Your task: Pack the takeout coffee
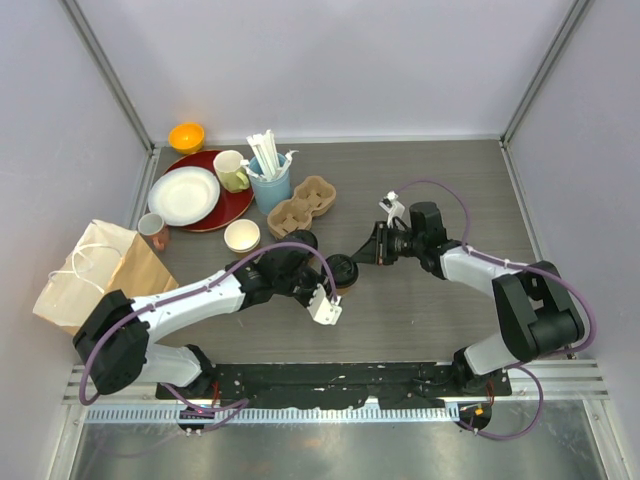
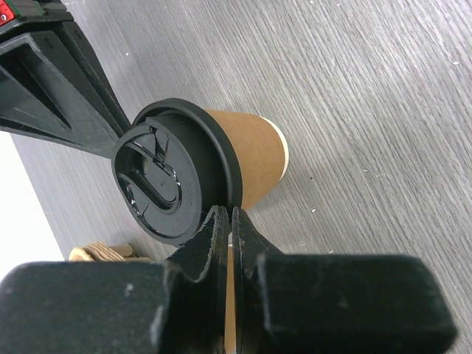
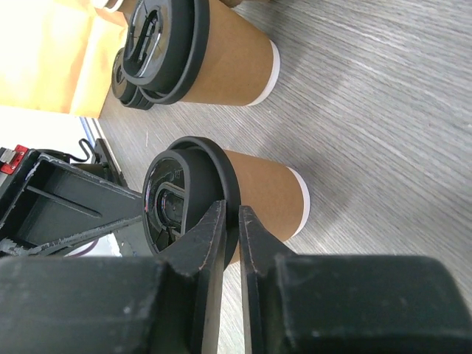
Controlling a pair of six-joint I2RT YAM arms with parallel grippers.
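Brown kraft cup point(image 2: 251, 155) carries a black lid point(image 2: 158, 181).

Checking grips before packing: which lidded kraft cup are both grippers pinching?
The nearer cup in the right wrist view: the left gripper and right gripper pinch the rim of its lid. The cup behind it stands untouched.

Two arms of one build: left arm point(image 1: 190, 303) and right arm point(image 1: 480, 268), with smooth white link shells between bulky black joint housings. Thin purple cable point(image 1: 290, 244) in loose loops along each, base to wrist. White ridged block point(image 1: 325, 305) by the left wrist, small white connector point(image 1: 392, 205) by the right. Matte black jaws, scuffed and dust-flecked, thick at the root, tapering to thin wedge tips. Small red tab point(image 3: 15, 156) on one housing. Flat black base plate point(image 1: 330, 378)
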